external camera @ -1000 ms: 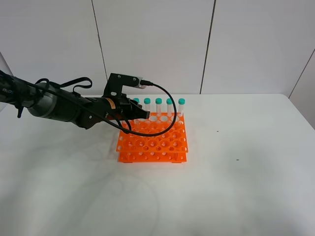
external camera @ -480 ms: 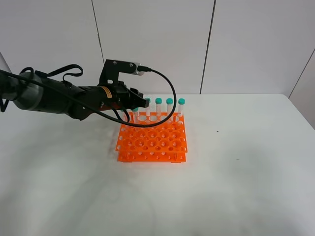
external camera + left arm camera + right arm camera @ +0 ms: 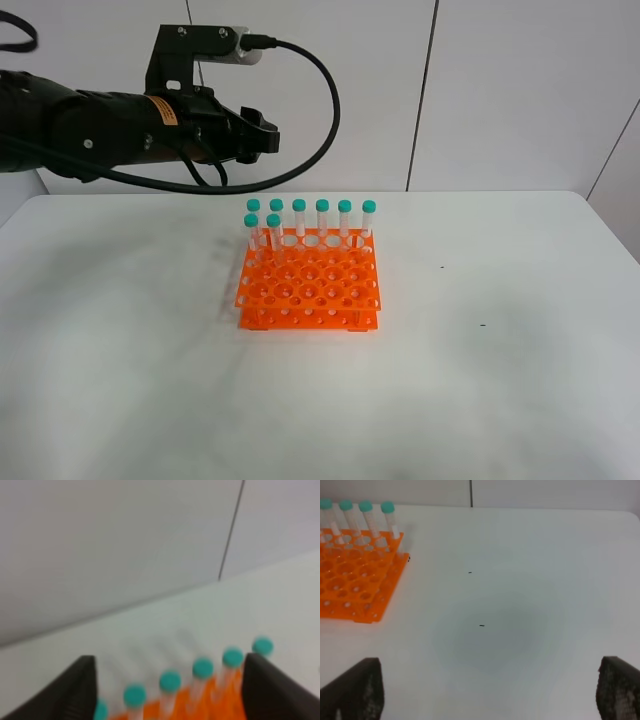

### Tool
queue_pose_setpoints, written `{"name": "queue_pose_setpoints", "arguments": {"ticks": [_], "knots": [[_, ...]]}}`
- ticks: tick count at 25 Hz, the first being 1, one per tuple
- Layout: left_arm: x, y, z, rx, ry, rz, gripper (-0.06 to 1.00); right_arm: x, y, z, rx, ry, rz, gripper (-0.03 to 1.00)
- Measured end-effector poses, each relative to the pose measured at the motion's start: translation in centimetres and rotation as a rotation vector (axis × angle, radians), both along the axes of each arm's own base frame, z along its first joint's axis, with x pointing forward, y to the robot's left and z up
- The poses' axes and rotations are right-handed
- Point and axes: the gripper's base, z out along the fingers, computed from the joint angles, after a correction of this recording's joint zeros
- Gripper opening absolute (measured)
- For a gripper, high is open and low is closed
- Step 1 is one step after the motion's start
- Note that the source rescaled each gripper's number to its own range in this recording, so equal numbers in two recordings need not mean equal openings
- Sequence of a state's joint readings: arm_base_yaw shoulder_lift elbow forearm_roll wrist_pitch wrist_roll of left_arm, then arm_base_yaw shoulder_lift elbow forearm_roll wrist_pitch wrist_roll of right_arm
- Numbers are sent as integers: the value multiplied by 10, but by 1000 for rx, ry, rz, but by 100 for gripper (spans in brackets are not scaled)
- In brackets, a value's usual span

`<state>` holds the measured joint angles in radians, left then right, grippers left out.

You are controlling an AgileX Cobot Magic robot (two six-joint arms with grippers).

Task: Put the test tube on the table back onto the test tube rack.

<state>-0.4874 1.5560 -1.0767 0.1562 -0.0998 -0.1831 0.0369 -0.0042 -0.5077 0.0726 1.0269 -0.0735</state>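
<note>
Orange test tube rack (image 3: 310, 287) sits on the white table (image 3: 480, 380), a bit toward the far edge, nearer the left side than the right. Eight teal-capped test tubes stand upright in it. Six are in the back row: caps (image 3: 253, 206) run from the far-left corner of the rack to the far-right corner (image 3: 369, 207). Two more test tubes stand in the second row, just in front of the back row near the rack's left side, caps slightly lower than the others. Rest of the rack holes are unfilled. No tube seen lying on the table in any view.

Left gripper (image 3: 262, 138) is up in the air, above and behind the rack's far-left corner, well clear of the caps, on a black arm (image 3: 90, 125) coming in from the left with a black cable (image 3: 325, 100) looping off the wrist camera mount. Left wrist view is blurred: two dark fingers (image 3: 75, 692) at either side, spread wide apart, nothing between them, row of teal caps (image 3: 203, 668) and orange rack below. Jaws wide, holding nothing.

Right gripper (image 3: 485, 695) is not seen in the high view. Right wrist view shows its two dark fingertips (image 3: 352, 690) far apart at the picture's corners, nothing gripped, bare table between them, a few small dark specks (image 3: 481, 625) on the surface, and the rack's corner with four capped tubes (image 3: 387, 515) off to one side, well apart from the gripper.
</note>
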Motion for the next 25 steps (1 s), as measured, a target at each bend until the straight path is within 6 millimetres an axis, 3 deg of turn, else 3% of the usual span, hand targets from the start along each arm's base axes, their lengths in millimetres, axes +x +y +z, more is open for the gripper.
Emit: {"name": "queue_pose_setpoints", "arguments": {"ticks": [3, 9, 12, 18, 25], "knots": [[-14, 8, 1, 68, 133, 20, 97, 0, 0, 0, 0, 0, 0, 92], [-29, 18, -23, 281, 475, 29, 100, 0, 0, 0, 0, 0, 0, 92], [-17, 18, -27, 382, 606, 19, 100, 0, 0, 0, 0, 0, 0, 92], [34, 36, -21, 423, 774, 121, 100, 0, 0, 0, 0, 0, 0, 92], [53, 102, -33, 412, 965, 280, 100, 0, 0, 0, 0, 0, 0, 92]]}}
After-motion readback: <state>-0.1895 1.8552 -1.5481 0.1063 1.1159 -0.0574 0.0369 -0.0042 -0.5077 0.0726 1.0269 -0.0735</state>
